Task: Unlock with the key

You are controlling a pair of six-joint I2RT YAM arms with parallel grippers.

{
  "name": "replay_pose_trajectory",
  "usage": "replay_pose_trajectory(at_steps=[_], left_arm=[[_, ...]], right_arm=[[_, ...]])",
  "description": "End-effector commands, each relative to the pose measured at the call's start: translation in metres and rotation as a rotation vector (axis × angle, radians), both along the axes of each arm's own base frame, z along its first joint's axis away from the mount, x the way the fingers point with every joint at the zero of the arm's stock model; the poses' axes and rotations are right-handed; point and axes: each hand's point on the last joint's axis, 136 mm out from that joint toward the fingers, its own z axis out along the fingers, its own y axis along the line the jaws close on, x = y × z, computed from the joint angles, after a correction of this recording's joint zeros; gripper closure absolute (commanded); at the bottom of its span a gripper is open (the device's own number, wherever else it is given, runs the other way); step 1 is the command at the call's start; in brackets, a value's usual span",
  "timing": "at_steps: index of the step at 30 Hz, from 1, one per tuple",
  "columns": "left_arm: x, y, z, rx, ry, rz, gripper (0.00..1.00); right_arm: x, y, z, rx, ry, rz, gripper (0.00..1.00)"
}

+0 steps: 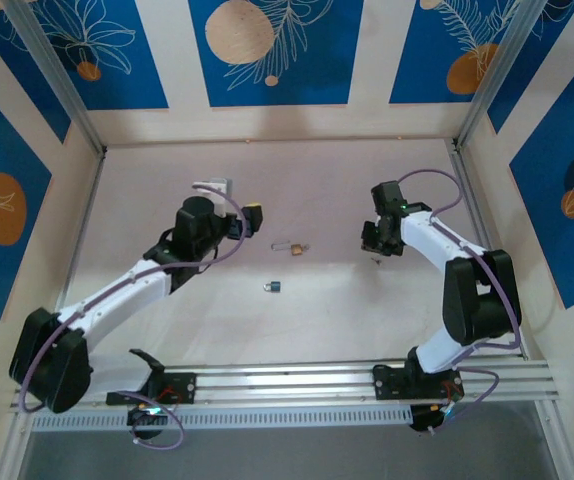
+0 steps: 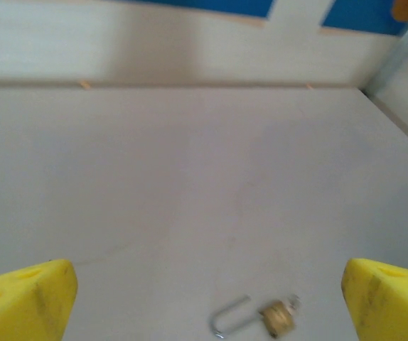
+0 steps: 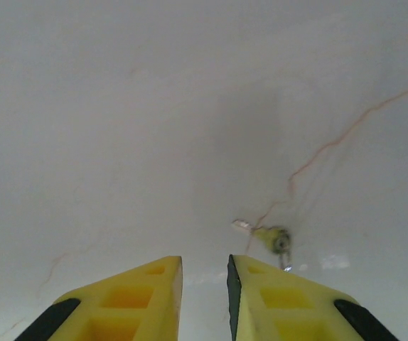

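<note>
**Key on the table, both grippers empty: pickup is the step to get right**

Top view: the key (image 1: pixel 272 287) lay flat on the table (image 1: pixel 147 190), between the two arms and to the right of the padlock (image 1: pixel 289 246). The two were well apart. No finger was in contact with either.

The left gripper (image 1: pixel 254 220) hung just left of the padlock with its fingers spread wide and nothing between them. Its wrist view had the padlock (image 2: pixel 261 320) low in frame, shackle lying to the left. The right gripper (image 3: pixel 204 270) hung by the key, off to the right of the padlock, fingers drawn nearly together with a thin gap, holding nothing.

Judgement: the task was at its start, and the key had to be lifted before anything else.

Notes on doing it well:
- The key looked thin and low, so the fingertips would have to reach almost to the table surface before closing, or they would pinch air.
- Take it by the darker head and leave the blade sticking out free for the keyhole.
- Line the fingers across the head, not along the key.
- The right gripper would need to open before it came down.
- The padlock looked light and would likely slide, so the other gripper should pin its body with the keyhole end left clear.
</note>
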Motion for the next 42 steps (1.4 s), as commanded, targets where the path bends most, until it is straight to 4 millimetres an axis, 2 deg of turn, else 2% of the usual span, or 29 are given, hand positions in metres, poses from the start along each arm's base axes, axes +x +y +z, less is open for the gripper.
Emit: replay_pose_trajectory(at_steps=[1,6,9,16,42], left_arm=[[-0.013,-0.045,-0.001,-0.191,0.131,-0.189,0.07],[-0.036,-0.098,-0.013,-0.275,0.255,-0.404,0.11],[-0.046,-0.112,-0.016,-0.277,0.281,-0.463,0.12],[-0.045,-0.106,-0.011,-0.23,0.24,-0.44,0.12],[-0.044,-0.101,-0.006,-0.206,0.213,-0.421,0.12]], right_arm=[[-0.001,-0.006,-0.003,0.023,0.004,-0.039,0.74],[-0.009,-0.02,-0.015,0.055,0.039,-0.089,0.69],[-0.012,-0.025,-0.023,0.044,0.068,-0.103,0.7],[-0.013,-0.019,-0.033,0.052,0.098,-0.079,0.79],[-0.023,-0.026,-0.048,-0.001,0.164,-0.086,0.81]])
